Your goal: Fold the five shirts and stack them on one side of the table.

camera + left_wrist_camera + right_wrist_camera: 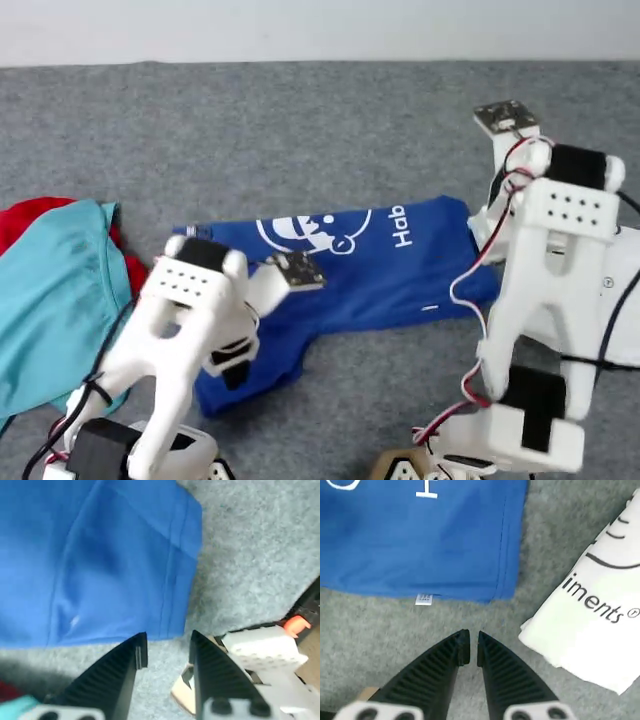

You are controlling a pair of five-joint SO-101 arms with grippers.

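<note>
- A grey carpeted table (300, 130) fills most of the high view, with a pale wall (300, 30) along the top edge
- The blue shirt (380, 270) lies in the middle of the frame; it is spread flat with white print facing up, and its lower left part runs under the left arm (170, 340)
- A teal shirt (50, 300) is bunched at the left edge, lying on top of a red shirt (30, 218) that shows above and beside it
- A folded white shirt (590, 615) with dark print lies just beside the blue shirt's right hem, apart from it, and in the high view it is mostly hidden behind the right arm (550, 280)
- The left gripper (168, 645) is released: its jaws stand apart with nothing between them, over bare carpet just off the blue shirt's hem
- The right gripper (472, 642) has its jaws drawn nearly together and grasps nothing; it hangs over the carpet near the blue shirt's hem, close to a small white label (424, 599), with the white shirt off to one side
- The left arm stands at the lower left of the high view and the right arm at the lower right
</note>
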